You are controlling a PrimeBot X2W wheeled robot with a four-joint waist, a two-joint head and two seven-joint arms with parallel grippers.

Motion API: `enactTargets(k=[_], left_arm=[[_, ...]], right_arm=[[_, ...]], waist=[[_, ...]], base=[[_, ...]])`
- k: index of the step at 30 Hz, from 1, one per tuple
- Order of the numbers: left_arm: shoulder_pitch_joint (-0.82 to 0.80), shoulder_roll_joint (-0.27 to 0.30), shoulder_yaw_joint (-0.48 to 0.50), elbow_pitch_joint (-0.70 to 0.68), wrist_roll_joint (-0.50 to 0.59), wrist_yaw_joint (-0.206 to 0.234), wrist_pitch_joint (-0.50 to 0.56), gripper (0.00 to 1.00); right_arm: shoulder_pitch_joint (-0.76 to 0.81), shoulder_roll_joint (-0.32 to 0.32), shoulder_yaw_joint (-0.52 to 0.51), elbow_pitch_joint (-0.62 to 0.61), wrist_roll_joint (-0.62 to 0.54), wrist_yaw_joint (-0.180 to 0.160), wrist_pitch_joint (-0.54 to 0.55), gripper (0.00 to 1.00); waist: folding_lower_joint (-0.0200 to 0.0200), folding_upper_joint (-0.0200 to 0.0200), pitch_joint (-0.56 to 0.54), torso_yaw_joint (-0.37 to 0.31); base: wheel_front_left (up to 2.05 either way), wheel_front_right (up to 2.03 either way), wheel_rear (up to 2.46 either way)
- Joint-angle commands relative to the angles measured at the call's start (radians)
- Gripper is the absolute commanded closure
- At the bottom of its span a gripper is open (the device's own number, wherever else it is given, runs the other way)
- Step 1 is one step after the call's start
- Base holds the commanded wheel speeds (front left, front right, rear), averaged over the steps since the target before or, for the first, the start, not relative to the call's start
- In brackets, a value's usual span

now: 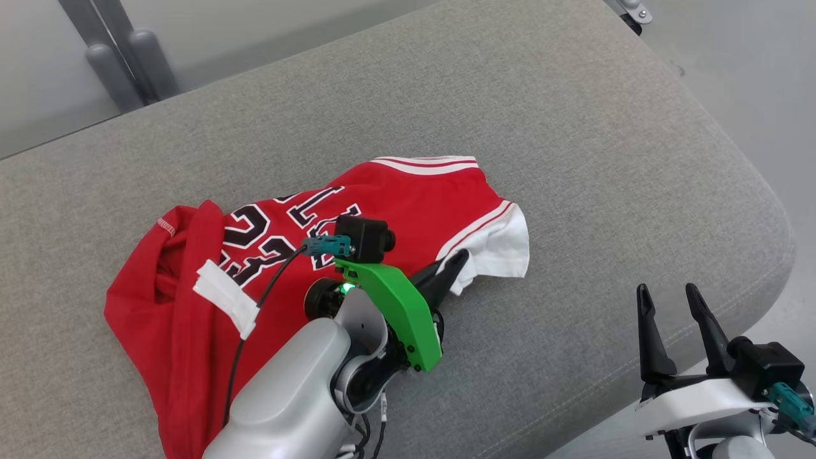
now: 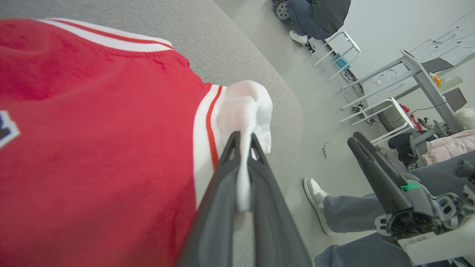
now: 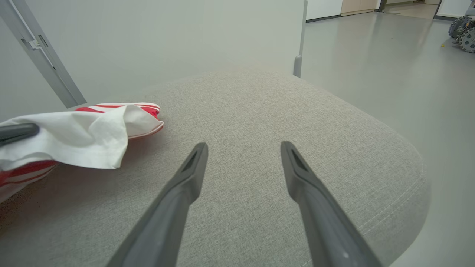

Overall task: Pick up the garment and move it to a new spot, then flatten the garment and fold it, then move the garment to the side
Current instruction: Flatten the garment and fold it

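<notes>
The garment [image 1: 306,255] is a red jersey with white trim and dark numbers, lying crumpled on the grey cushion [image 1: 510,115]. My left gripper [image 1: 458,261] is shut on the garment's white sleeve at its right edge. In the left wrist view the white sleeve cloth [image 2: 245,111] is pinched between the two dark fingers [image 2: 222,174]. My right gripper [image 1: 669,299] stands open over the cushion's front right corner, apart from the garment. The right wrist view has the garment's white sleeve [image 3: 74,137] at the left and the open right gripper [image 3: 243,148] above bare cushion.
The cushion's rounded right edge [image 1: 778,229] drops to the grey floor. A metal frame post [image 1: 121,64] rises behind the cushion. In the left wrist view a person's legs and shoe [image 2: 315,193] are on the floor to the right, with tables and chairs [image 2: 389,107] beyond.
</notes>
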Motion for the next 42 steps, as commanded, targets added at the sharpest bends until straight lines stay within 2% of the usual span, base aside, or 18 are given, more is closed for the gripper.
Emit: enactTargets(k=[1, 2, 3, 5, 9, 12, 14, 17, 18, 20, 22, 24, 26, 31, 37, 42], left_arm=[[0.015, 0.014, -0.010, 0.010, 0.012, -0.001, 0.007, 0.20], [0.040, 0.012, -0.023, 0.023, -0.012, -0.003, 0.028, 0.00], [0.052, 0.010, -0.032, 0.031, -0.025, -0.004, 0.042, 0.00], [0.031, 0.026, -0.054, 0.037, 0.031, -0.006, 0.004, 0.00], [0.058, 0.032, -0.073, 0.022, 0.136, 0.026, -0.166, 0.00], [0.087, 0.065, -0.032, -0.045, 0.202, 0.086, -0.336, 0.00], [0.135, 0.089, 0.012, -0.096, 0.223, 0.137, -0.390, 0.00], [0.202, 0.134, 0.096, -0.192, 0.281, 0.214, -0.417, 0.00], [0.237, 0.144, 0.156, -0.241, 0.302, 0.248, -0.419, 0.00], [0.322, 0.156, 0.257, -0.322, 0.361, 0.288, -0.418, 0.00], [0.415, 0.165, 0.340, -0.379, 0.432, 0.308, -0.418, 0.00], [0.498, 0.148, 0.416, -0.419, 0.475, 0.306, -0.418, 0.00], [0.578, 0.128, 0.478, -0.434, 0.519, 0.285, -0.418, 0.00], [0.726, 0.079, 0.598, -0.421, 0.624, 0.194, -0.418, 0.00], [0.785, 0.023, 0.702, -0.385, 0.711, 0.087, -0.419, 0.00], [0.779, 0.001, 0.747, -0.379, 0.742, 0.044, -0.418, 0.00]], right_arm=[[0.007, 0.000, 0.004, 0.003, -0.007, 0.000, -0.003, 0.00], [0.006, 0.000, 0.006, 0.005, -0.009, 0.000, -0.003, 0.00], [0.004, 0.000, 0.008, 0.007, -0.008, 0.000, -0.003, 0.00], [0.001, 0.000, 0.007, 0.009, -0.010, 0.000, -0.003, 0.00], [0.016, 0.000, -0.002, 0.003, -0.022, 0.000, -0.003, 0.00], [0.023, -0.001, -0.018, -0.013, -0.037, 0.000, -0.003, 0.00], [0.028, -0.001, -0.028, -0.024, -0.051, 0.000, -0.003, 0.00], [0.032, -0.001, -0.050, -0.044, -0.066, 0.000, -0.003, 0.00], [0.033, -0.001, -0.054, -0.049, -0.070, 0.000, -0.003, 0.00], [0.037, -0.001, -0.067, -0.058, -0.081, 0.000, -0.003, 0.00], [0.043, -0.001, -0.079, -0.058, -0.090, 0.000, -0.003, 0.00], [0.051, -0.001, -0.082, -0.056, -0.100, 0.000, -0.003, 0.00], [0.058, -0.001, -0.090, -0.049, -0.102, 0.000, -0.003, 0.00], [0.087, -0.001, -0.101, -0.018, -0.121, 0.000, -0.003, 0.00], [0.102, -0.001, -0.111, 0.019, -0.134, 0.000, -0.003, 0.00], [0.093, -0.001, -0.098, 0.032, -0.134, 0.000, -0.003, 0.00]], waist=[[0.0000, 0.0000, -0.001, 0.005], [0.0000, 0.0000, -0.001, 0.007], [0.0000, 0.0000, -0.002, 0.008], [0.0000, 0.0000, -0.003, 0.012], [0.0000, 0.0000, -0.016, 0.041], [0.0000, 0.0000, -0.029, 0.079], [0.0000, 0.0000, -0.041, 0.110], [0.0000, 0.0000, -0.059, 0.165], [0.0000, 0.0000, -0.067, 0.187], [0.0000, 0.0000, -0.082, 0.232], [0.0000, 0.0000, -0.101, 0.276], [0.0000, 0.0000, -0.120, 0.318], [0.0000, 0.0000, -0.143, 0.356], [0.0000, 0.0000, -0.201, 0.438], [0.0000, 0.0000, -0.218, 0.498], [0.0000, 0.0000, -0.219, 0.504]], base=[[0.00, 0.00, 0.00], [0.00, 0.00, 0.00], [0.00, 0.00, 0.00], [0.00, 0.00, 0.00], [0.00, 0.00, 0.00], [0.00, 0.00, 0.00], [0.00, 0.00, 0.00], [0.00, 0.00, 0.00], [0.00, 0.00, 0.00], [0.00, 0.00, 0.00], [0.00, 0.00, 0.00], [0.00, 0.00, 0.00], [0.00, 0.00, 0.00], [0.00, 0.00, 0.00], [0.00, 0.00, 0.00], [0.00, 0.00, 0.00]])
